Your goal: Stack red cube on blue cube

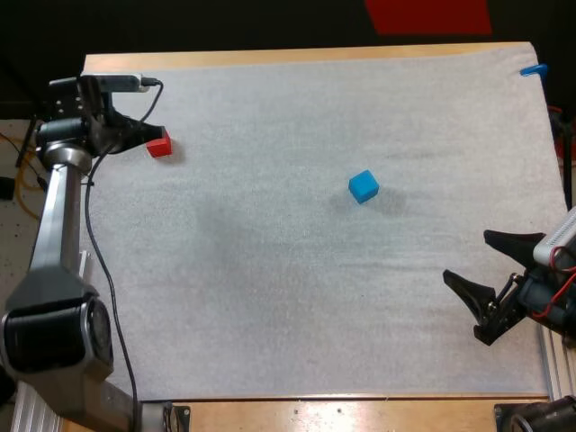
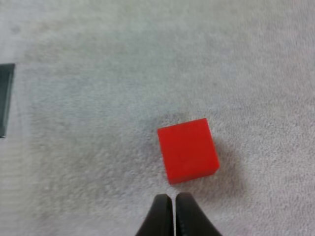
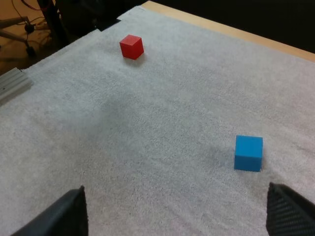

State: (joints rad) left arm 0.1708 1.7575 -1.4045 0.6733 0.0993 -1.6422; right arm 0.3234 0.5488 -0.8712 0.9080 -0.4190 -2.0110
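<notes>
The red cube (image 1: 159, 145) lies on the white mat near its far left edge. My left gripper (image 1: 144, 132) hovers just beside it on the left. In the left wrist view its two fingertips (image 2: 173, 209) touch each other, shut on nothing, a short way from the red cube (image 2: 188, 150). The blue cube (image 1: 364, 186) rests alone near the mat's middle right. My right gripper (image 1: 493, 266) stands open at the right edge, well short of the blue cube (image 3: 248, 153). From the right wrist the red cube (image 3: 131, 46) shows far off.
The white mat (image 1: 270, 297) covers most of the wooden table (image 1: 297, 414). A metal rail (image 3: 12, 82) lies at the mat's edge in the right wrist view.
</notes>
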